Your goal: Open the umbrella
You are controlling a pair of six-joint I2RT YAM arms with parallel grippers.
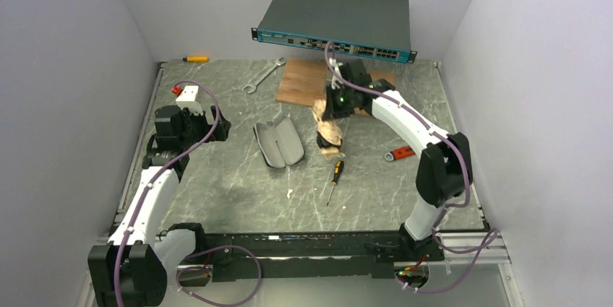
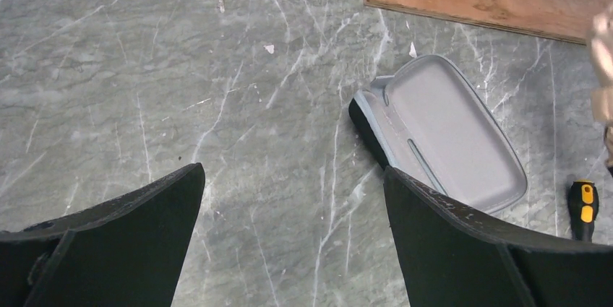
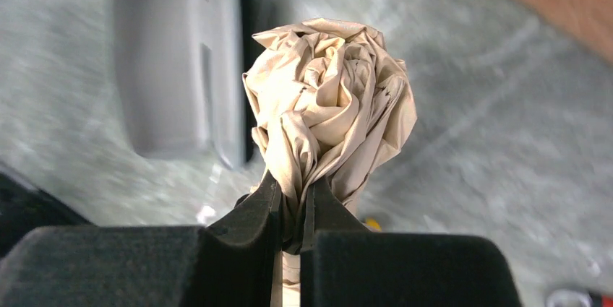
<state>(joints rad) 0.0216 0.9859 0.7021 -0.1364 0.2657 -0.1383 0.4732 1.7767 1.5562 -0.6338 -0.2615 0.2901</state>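
The umbrella (image 1: 329, 132) is a folded bundle of crumpled cream-beige fabric near the table's middle. My right gripper (image 1: 334, 107) is shut on it. In the right wrist view the black fingers (image 3: 260, 206) pinch the fabric's narrow neck at the gripper (image 3: 293, 188), and the bunched umbrella (image 3: 329, 97) bulges beyond them. No ribs show, but a black part shows between the folds. My left gripper (image 1: 215, 125) is open and empty, well above bare table at the left. In its own view the gripper (image 2: 293, 168) has wide-apart jaws, and the umbrella's edge (image 2: 601, 40) shows at the far right.
An open grey-lined case (image 1: 278, 142) lies left of the umbrella, near my left gripper's right finger (image 2: 448, 133). A black-and-yellow screwdriver (image 1: 334, 177), a red tool (image 1: 399, 153), a wrench (image 1: 262, 76), a wooden board (image 1: 303, 81) and the network switch (image 1: 332, 22) lie around.
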